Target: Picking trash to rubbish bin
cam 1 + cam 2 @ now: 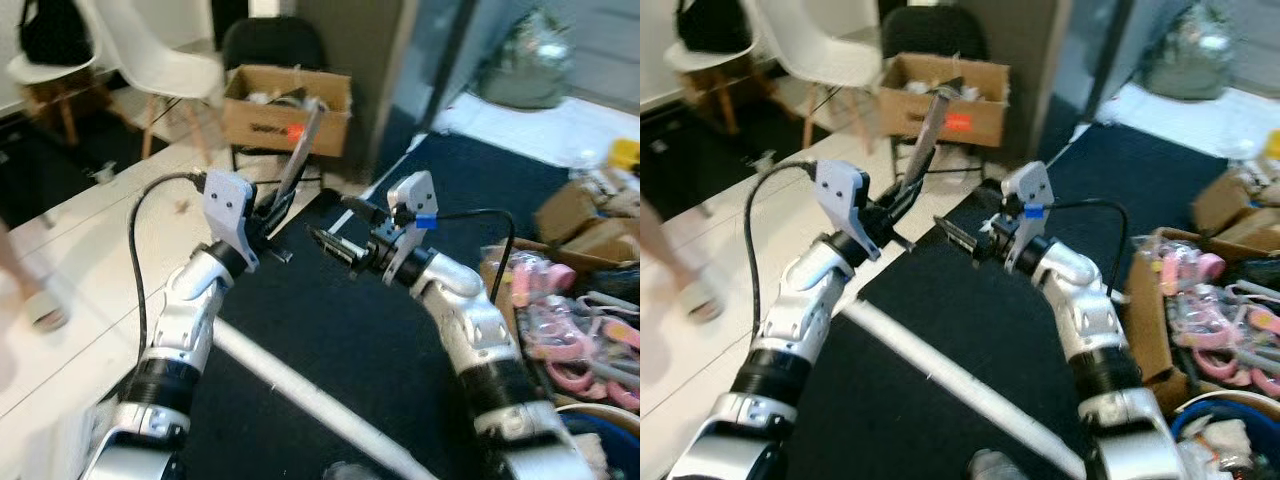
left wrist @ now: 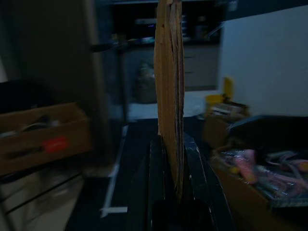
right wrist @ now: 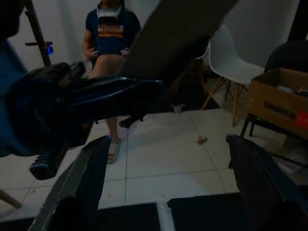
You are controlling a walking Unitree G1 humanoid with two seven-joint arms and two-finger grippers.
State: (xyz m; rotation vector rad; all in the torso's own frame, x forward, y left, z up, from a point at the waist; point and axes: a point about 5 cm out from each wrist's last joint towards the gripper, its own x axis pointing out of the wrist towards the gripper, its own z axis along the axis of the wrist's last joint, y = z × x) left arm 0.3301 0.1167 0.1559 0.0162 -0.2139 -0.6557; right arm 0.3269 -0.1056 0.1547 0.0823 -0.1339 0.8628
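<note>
Two grippers are working raised over a dark mat (image 1: 340, 330). We are seeing the left gripper (image 1: 902, 205) clamping a flat strip of cardboard (image 1: 928, 135) edge-on between its fingers (image 2: 156, 183); the strip is standing upward, tilted, its top end cut off in the left wrist view. The right gripper (image 1: 335, 245) is pointing toward the left one, just beside it, fingers (image 3: 91, 168) spread wide and gripping nothing. We are noting a cardboard box (image 1: 287, 108) on a black chair (image 1: 272, 45) beyond, contents blurred. A person (image 3: 111, 33) is standing across the tiled floor (image 1: 90, 250), partly hidden. A blue rim (image 1: 1220, 420) at the lower right is cut off.
</note>
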